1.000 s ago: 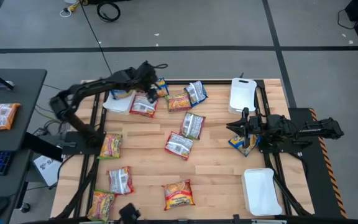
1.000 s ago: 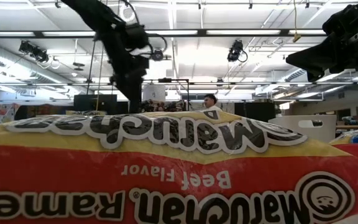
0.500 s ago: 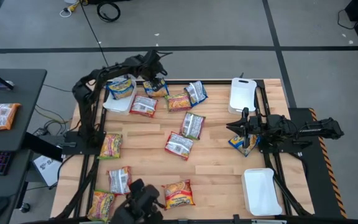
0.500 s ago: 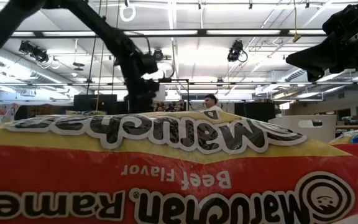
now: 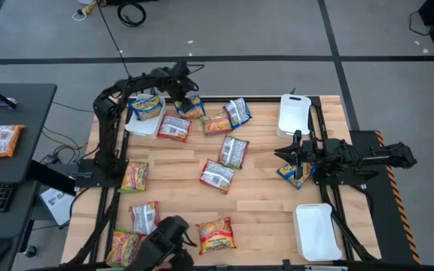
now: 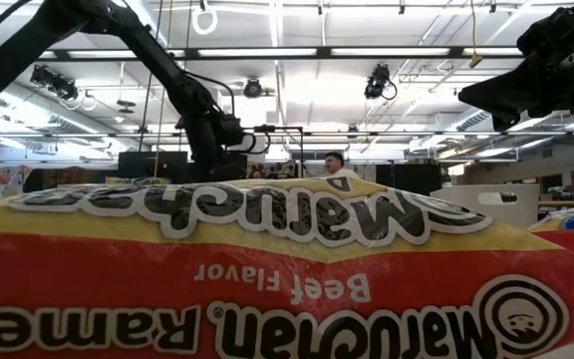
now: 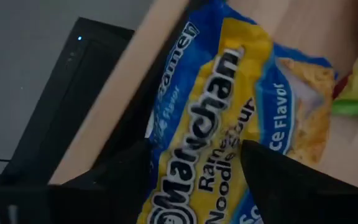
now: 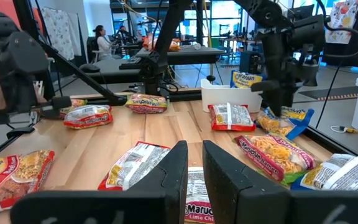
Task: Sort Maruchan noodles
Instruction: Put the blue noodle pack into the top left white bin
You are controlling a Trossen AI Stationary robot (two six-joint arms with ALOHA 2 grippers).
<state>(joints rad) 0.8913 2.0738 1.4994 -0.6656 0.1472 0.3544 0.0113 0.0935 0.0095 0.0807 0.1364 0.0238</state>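
Note:
Several Maruchan packets lie flat on the wooden table (image 5: pixel 262 196). My left gripper (image 5: pixel 184 95) hangs open at the far edge, over a blue-yellow packet (image 5: pixel 191 106). In the left wrist view its two fingers stand on either side of that packet (image 7: pixel 229 93). A second blue-yellow packet (image 5: pixel 146 106) lies on the far-left white tray (image 5: pixel 140 126). My right gripper (image 5: pixel 279 156) is shut and empty at mid-right, above another blue-yellow packet (image 5: pixel 291 174). An orange-red packet (image 6: pixel 287 279) fills the low view. My left gripper points down with its open fingers (image 7: pixel 120 171) over the blue-yellow packet's near end (image 7: pixel 197 180), lying across it. I cannot tell whether the fingers touch it. The packet lies flat on the table.
Silver-white packets (image 5: pixel 234 151) (image 5: pixel 217 176) lie mid-table; orange and yellow-green ones (image 5: pixel 215 235) (image 5: pixel 134 176) lie nearer. White trays stand at the far right (image 5: pixel 294 114) and near right (image 5: pixel 315 229). A dark object (image 5: pixel 166 239) sits at the near edge. People show in the room behind.
My left arm has swung its forearm off the far-left tray, which uncovers the packet on the tray. Its gripper has stayed at the far edge and gone down toward the blue-yellow packet.

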